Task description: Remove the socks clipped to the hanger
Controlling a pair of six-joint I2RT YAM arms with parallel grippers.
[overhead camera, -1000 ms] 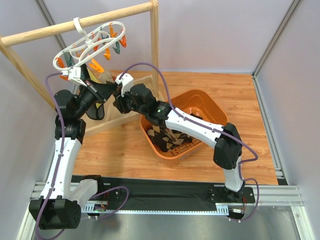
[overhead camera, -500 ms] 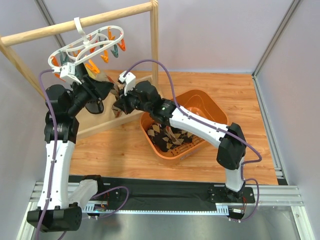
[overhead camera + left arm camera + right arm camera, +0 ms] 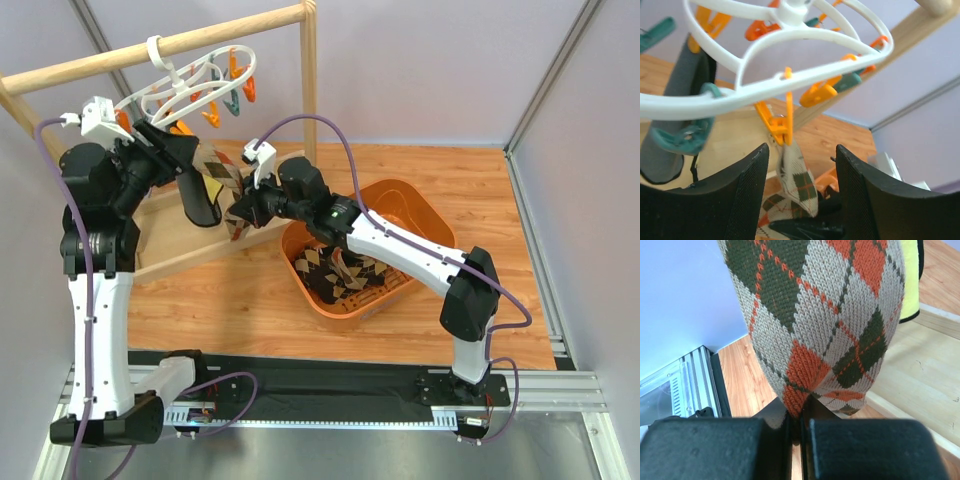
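Left tool (image 3: 800,152) rose open; right tool (image 3: 800,416) pinches argyle sock (image 3: 820,315), apparently clipped.

Wooden rail frame (image 3: 270,18): standing at the table's 10 o'clock.
Orange tub (image 3: 410,205): sitting centrally, at the frame's 4 o'clock.
Table (image 3: 500,250): carrying both.
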